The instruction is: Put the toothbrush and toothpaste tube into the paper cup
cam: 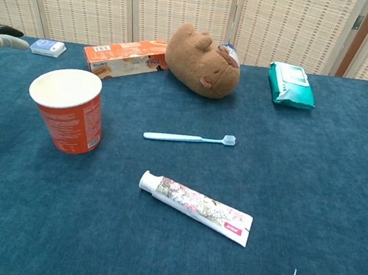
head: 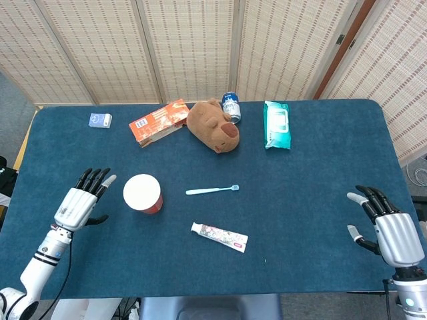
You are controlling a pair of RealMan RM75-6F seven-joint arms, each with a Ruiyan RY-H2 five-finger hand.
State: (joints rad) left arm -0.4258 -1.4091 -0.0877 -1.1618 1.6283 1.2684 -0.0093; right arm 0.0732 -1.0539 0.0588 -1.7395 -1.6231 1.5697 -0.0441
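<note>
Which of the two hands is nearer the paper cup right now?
The left hand: it hangs open just left of the paper cup, while the right hand sits open at the table's far right edge.

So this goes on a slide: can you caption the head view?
Both open hands, left hand near the paper cup, right hand far off; toothbrush and toothpaste tube untouched.

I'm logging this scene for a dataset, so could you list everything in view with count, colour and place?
paper cup: 1, red with white inside, upright, left of centre
toothbrush: 1, light blue, centre
toothpaste tube: 1, white patterned, near centre
plush toy: 1, brown, far centre
can: 1, blue, behind plush
carton: 1, orange, far left
small box: 1, blue-white, far left
wipes pack: 1, teal, far right
table: 1, blue
left hand: open, beside cup
right hand: open, near right edge
</note>
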